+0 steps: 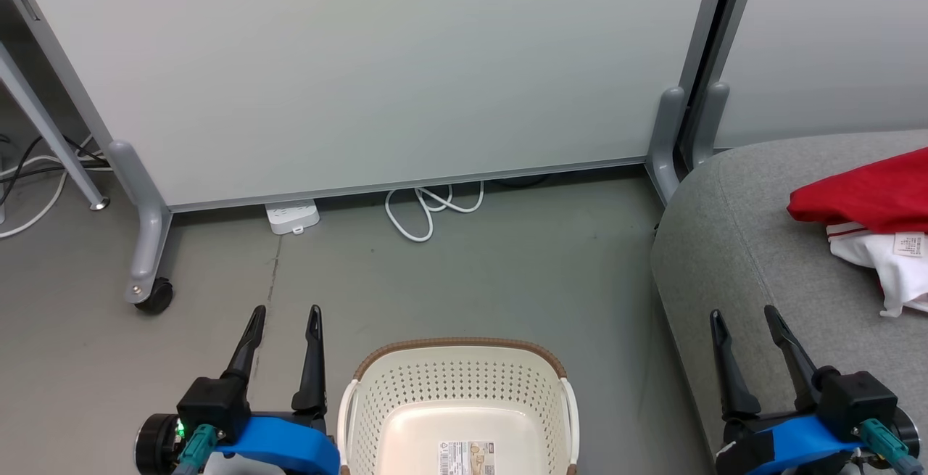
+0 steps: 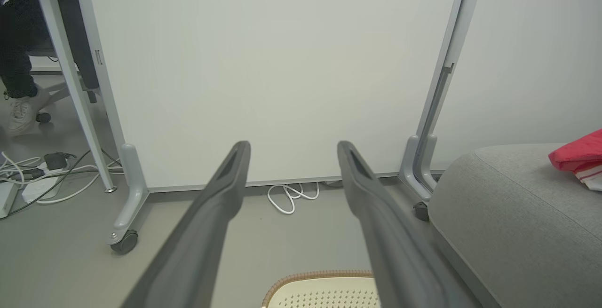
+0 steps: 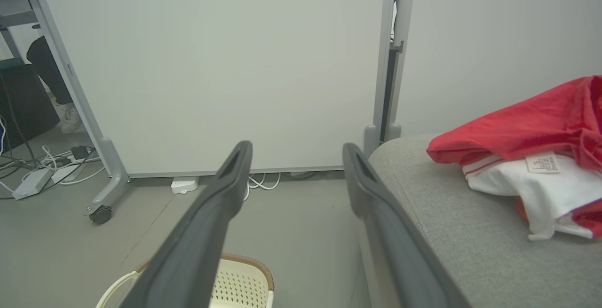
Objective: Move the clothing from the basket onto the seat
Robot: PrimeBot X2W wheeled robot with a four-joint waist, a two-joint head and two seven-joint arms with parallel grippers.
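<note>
Nearest, at the bottom of the head view, the left gripper [image 1: 286,312] hangs over the grey floor [image 1: 507,279] just left of the laundry basket [image 1: 457,381]. Its jaws are released, with a clear gap and nothing between them. The right gripper [image 1: 743,313] hangs by the near edge of the sofa seat [image 1: 747,257], jaws likewise spread and holding nothing. The basket stands on the floor between the two arms, near the seat's rounded corner. A printed sticker [image 1: 467,457] shows on its pale bottom.

Farther right on the seat lies the clothing [image 1: 863,196]: bright red fabric bunched over a white part with red stripes and a small label [image 1: 909,244], apart from the right gripper.

Beyond the basket, a white power strip [image 1: 292,215] and a looped white cable [image 1: 431,207] lie at the foot of a pale partition panel [image 1: 362,62], which stands on a grey caster foot [image 1: 148,272]. Past the panel's left edge, the left wrist view shows what looks like a person's leg and white shoe [image 2: 19,115], somewhat blurred.
</note>
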